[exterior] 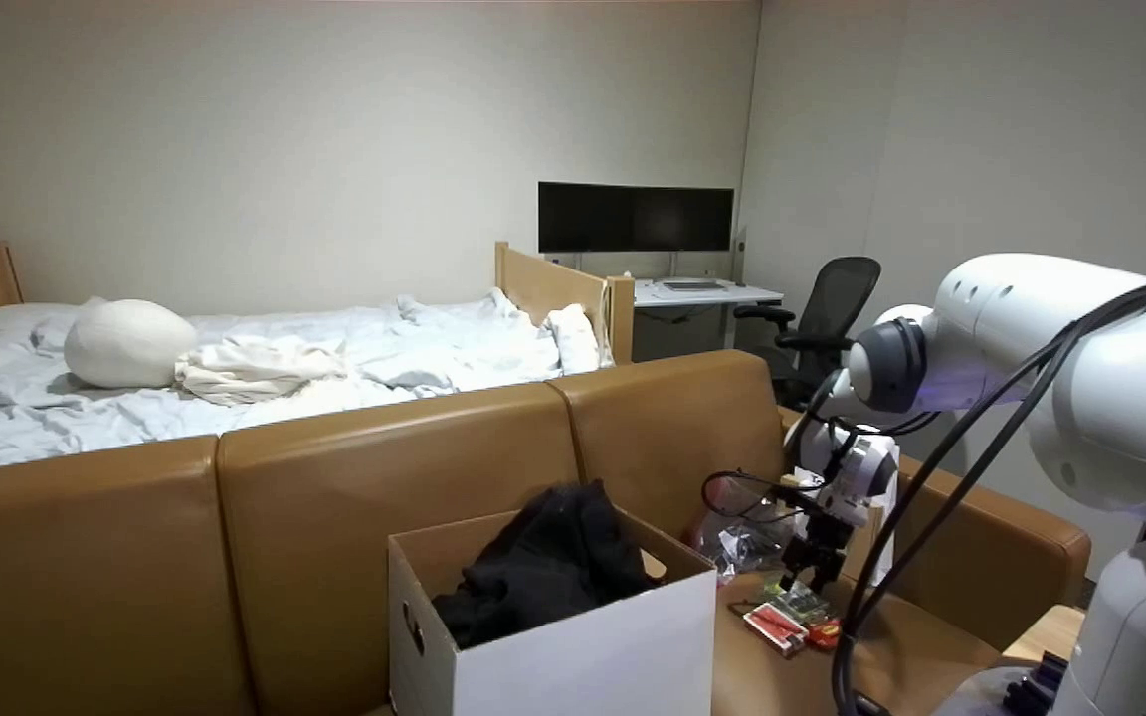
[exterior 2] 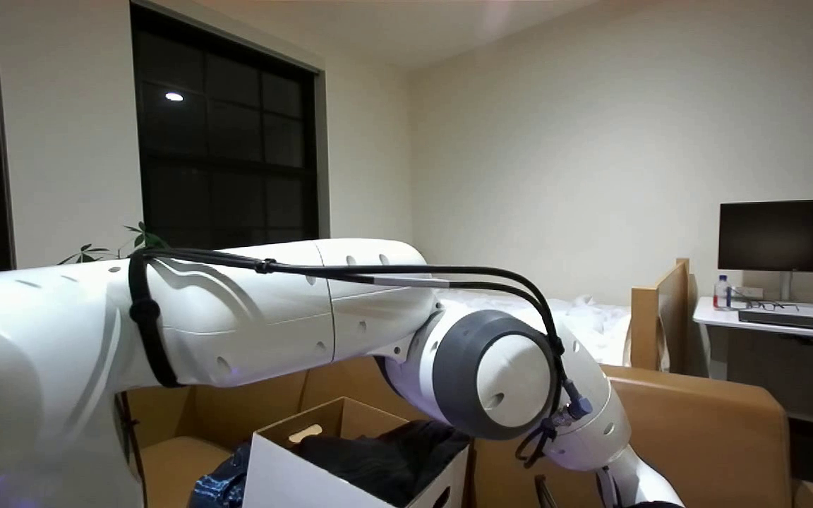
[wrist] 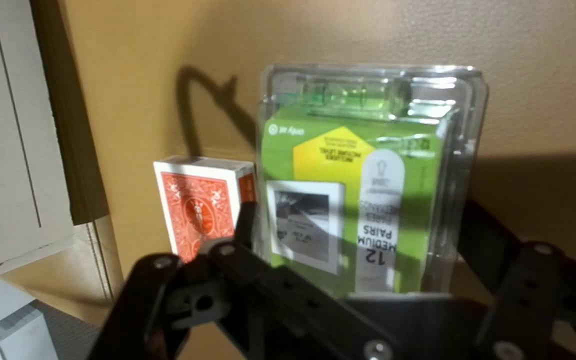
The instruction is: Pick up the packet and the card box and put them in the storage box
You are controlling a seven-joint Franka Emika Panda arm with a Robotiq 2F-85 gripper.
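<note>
On the tan sofa seat lies the packet (wrist: pixel 348 150) (exterior: pixel 797 600), a green and yellow pack in a clear plastic shell. Close to its left side in the wrist view is the card box (wrist: pixel 200 210) (exterior: pixel 777 628), red with a white border. My gripper (wrist: pixel 360 225) (exterior: pixel 804 585) is open over the packet, one finger between packet and card box, the other by the packet's far edge. Whether the fingers touch it, I cannot tell. The storage box (exterior: pixel 583 661) (exterior 2: pixel 293 476), a large white carton, shows in both exterior views. Dark cloth (exterior: pixel 553 567) fills much of it.
Behind the gripper, a clear plastic bag (exterior: pixel 742 542) leans near the sofa back (exterior: pixel 672 428). A small red and yellow item (exterior: pixel 824 633) lies beside the card box. The sofa armrest (exterior: pixel 1011 517) rises beyond. A white panel (wrist: pixel 8 125) borders the wrist view's left.
</note>
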